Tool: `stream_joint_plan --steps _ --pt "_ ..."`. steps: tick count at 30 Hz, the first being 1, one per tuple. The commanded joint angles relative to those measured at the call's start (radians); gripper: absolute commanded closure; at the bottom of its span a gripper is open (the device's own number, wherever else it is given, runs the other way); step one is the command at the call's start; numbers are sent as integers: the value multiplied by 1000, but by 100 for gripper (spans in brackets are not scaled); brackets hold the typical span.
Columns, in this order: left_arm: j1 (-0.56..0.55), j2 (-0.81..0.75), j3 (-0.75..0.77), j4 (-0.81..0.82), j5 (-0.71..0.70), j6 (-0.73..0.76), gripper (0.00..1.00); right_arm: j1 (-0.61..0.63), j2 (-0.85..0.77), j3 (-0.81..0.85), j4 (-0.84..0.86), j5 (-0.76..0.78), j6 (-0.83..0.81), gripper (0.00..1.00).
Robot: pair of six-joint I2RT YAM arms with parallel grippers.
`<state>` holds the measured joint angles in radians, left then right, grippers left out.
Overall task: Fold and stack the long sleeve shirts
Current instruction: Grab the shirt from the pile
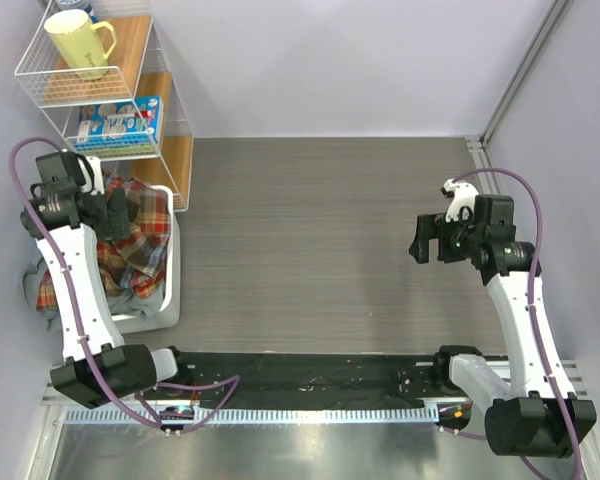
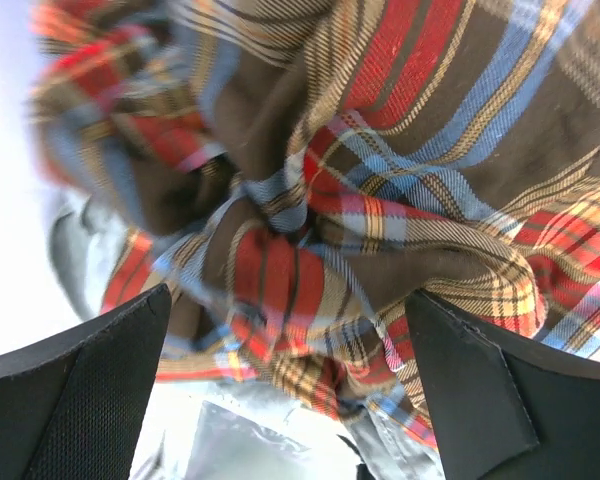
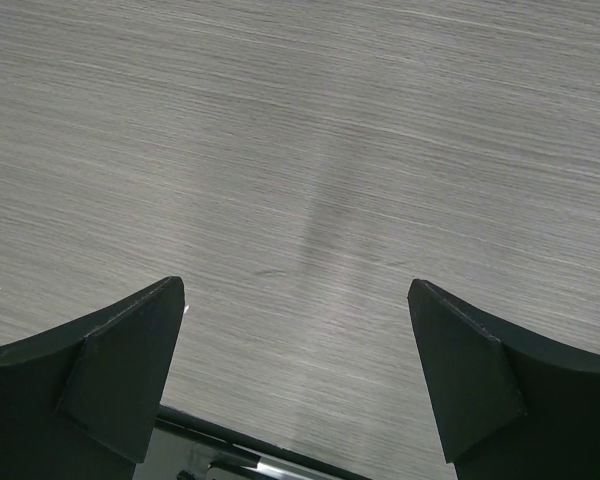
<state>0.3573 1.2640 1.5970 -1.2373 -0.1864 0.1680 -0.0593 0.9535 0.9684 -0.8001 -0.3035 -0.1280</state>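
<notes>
A: While the left gripper (image 2: 290, 312) hangs spread over the plaid flannel shirt (image 1: 140, 245) crumpled in its white bin (image 1: 171, 290), the right gripper (image 3: 296, 300) gapes, empty.

B: Careful: bunched folds could drag the grey garment (image 2: 235, 440) out too.

A yellow mug (image 1: 78, 42) sits on the top tier of a white wire rack (image 1: 90, 102), with a blue packet (image 1: 120, 122) one tier below. Beside the rack, a white bin (image 1: 172, 285) stands on the grey wood-grain table (image 1: 320, 240).
</notes>
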Motion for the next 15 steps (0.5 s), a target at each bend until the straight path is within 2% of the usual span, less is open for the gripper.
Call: stream_joint_plan --steps 1,7,11,13,14,15 --pt "43 11 -74 76 85 106 0 -2 22 53 3 -32 -7 0" --pt "132 77 -173 196 218 156 0 -1 39 67 -8 -36 -10 0" --pt "144 86 -242 257 261 168 0 -2 42 62 -10 -37 -16 0" --pt "144 87 -259 272 274 168 14 -2 45 65 -10 -39 -16 0" --pt "146 81 -256 269 283 166 26 -2 47 67 -10 -37 -15 0" --pt "149 78 -232 263 309 166 54 -2 48 69 -10 -37 -15 0"
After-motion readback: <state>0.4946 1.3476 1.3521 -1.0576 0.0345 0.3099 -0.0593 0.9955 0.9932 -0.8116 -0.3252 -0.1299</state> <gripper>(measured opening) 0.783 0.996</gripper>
